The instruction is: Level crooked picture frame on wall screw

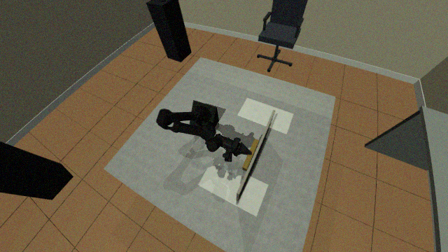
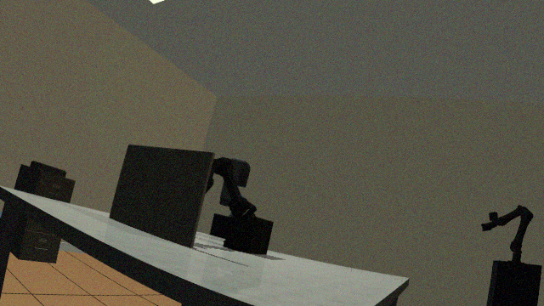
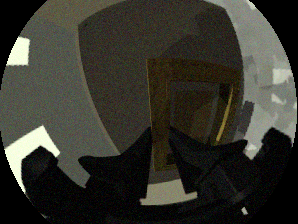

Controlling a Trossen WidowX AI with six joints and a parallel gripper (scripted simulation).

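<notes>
The picture frame (image 1: 247, 164) (image 3: 193, 106) has a yellow-gold border and hangs on the near face of a thin upright wall panel (image 1: 269, 122) (image 2: 161, 191) (image 3: 107, 63) that stands on the grey table (image 1: 196, 87) (image 2: 297, 276). In the overhead view the frame shows only as a narrow yellow strip against the panel. My gripper (image 1: 249, 152) (image 3: 158, 128) reaches from the arm's base to the panel and is at the frame's upper edge. In the side view only the panel's dark back shows, and the frame and fingers are hidden behind it. The screw and strip are hidden.
The arm's base (image 1: 204, 113) (image 2: 242, 234) stands on the table left of the panel. An office chair (image 1: 280, 31), a tall black cabinet (image 1: 169, 29) and a black box (image 1: 28, 175) stand on the floor. A second arm (image 2: 510, 229) stands far right.
</notes>
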